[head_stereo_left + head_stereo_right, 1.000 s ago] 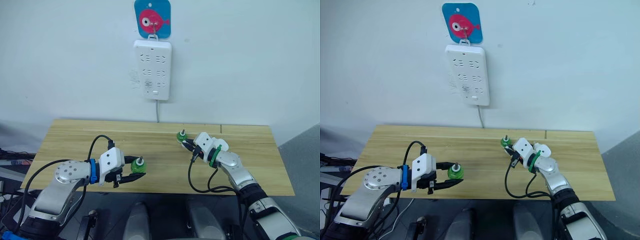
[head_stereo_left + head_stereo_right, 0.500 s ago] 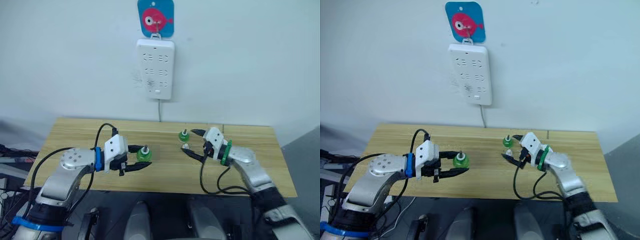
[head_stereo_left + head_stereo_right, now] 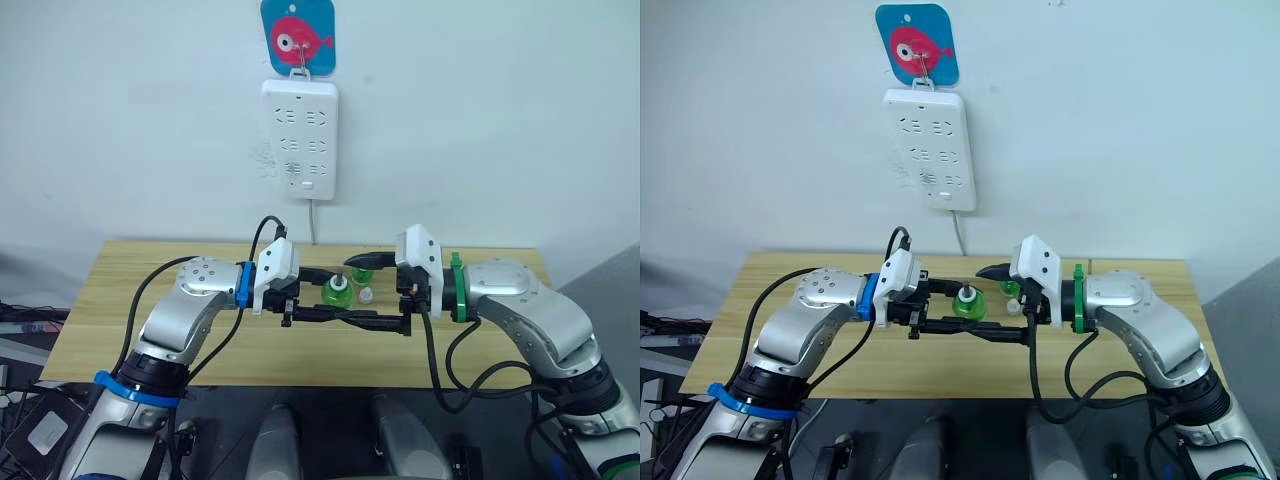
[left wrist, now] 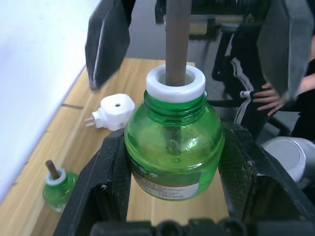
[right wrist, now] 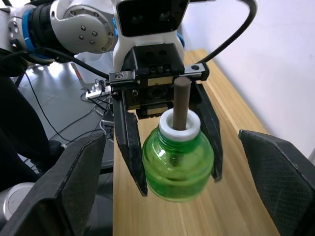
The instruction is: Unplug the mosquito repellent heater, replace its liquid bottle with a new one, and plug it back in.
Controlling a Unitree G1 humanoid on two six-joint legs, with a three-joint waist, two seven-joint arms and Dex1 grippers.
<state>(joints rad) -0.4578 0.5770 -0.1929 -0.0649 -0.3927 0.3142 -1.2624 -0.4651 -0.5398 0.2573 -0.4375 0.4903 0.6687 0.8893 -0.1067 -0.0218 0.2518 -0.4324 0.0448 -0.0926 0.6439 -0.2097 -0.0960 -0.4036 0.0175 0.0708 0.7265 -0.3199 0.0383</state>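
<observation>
Clamping the green bottle (image 4: 173, 147), the left gripper (image 3: 325, 305) faces the wide-open, empty right gripper (image 3: 372, 292) above mid-table (image 3: 150, 300).

Green bottle (image 4: 173, 152) with white collar, white heater (image 4: 114, 111), black jaws

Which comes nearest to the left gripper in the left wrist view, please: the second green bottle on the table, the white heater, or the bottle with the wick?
1. Bottle with the wick, clamped in the left gripper.
2. White heater, on the table beyond.
3. Second green bottle, on the table; too close to the heater to rank surely.
</observation>
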